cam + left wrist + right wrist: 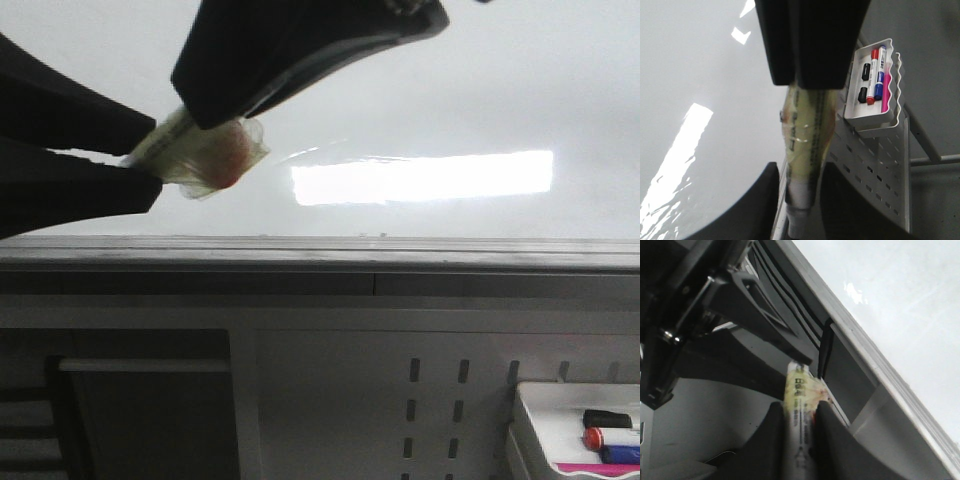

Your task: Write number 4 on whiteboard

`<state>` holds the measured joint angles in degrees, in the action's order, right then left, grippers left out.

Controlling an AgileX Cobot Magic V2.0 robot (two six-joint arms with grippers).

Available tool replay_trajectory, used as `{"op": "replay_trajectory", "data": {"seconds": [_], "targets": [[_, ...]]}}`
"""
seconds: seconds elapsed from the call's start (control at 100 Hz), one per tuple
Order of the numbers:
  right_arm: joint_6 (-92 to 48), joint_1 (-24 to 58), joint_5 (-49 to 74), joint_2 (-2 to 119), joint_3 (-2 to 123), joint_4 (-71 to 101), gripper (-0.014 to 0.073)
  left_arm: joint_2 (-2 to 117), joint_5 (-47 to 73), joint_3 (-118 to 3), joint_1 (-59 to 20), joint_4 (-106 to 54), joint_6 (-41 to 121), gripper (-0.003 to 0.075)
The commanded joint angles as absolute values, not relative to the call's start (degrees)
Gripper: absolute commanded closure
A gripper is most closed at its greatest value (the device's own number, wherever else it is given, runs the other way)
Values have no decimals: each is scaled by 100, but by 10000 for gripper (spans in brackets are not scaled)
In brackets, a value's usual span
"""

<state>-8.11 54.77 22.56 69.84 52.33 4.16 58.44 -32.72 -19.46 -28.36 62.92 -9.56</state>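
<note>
Both arms' fingers are clamped on one taped marker (200, 155): left fingers (802, 200) and right fingers (800, 435) grip it along its long axis. Whiteboard (450, 90) lies just beyond them, bare; no 4 visible.

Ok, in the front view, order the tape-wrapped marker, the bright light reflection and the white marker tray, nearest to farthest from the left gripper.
1. Tape-wrapped marker: held in the left gripper fingers, upper left.
2. Bright light reflection: on the whiteboard, to the right.
3. White marker tray: lower right corner, below the board.
</note>
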Motion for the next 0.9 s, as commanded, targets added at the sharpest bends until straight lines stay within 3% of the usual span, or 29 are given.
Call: {"op": "replay_trajectory", "data": {"seconds": [0.0,0.08,0.35,0.6,0.89], "targets": [[-774,5435,1925,6872,5420,359,657,5726,-3220,-2072,-2848,5623,-1042,393],[-774,5316,1925,6872,5425,367,657,5624,-2638,-2072,-2848,5042,-1054,355],[-761,4411,2011,7103,6063,367,657,5029,-1728,-2072,-2848,2946,-1054,353],[-850,3744,2440,8040,7165,330,658,4928,-1713,-2072,-2848,2917,-1054,353],[-834,3664,2677,8700,7700,227,658,4928,-1713,-2072,-2848,2917,-1054,353]]}}
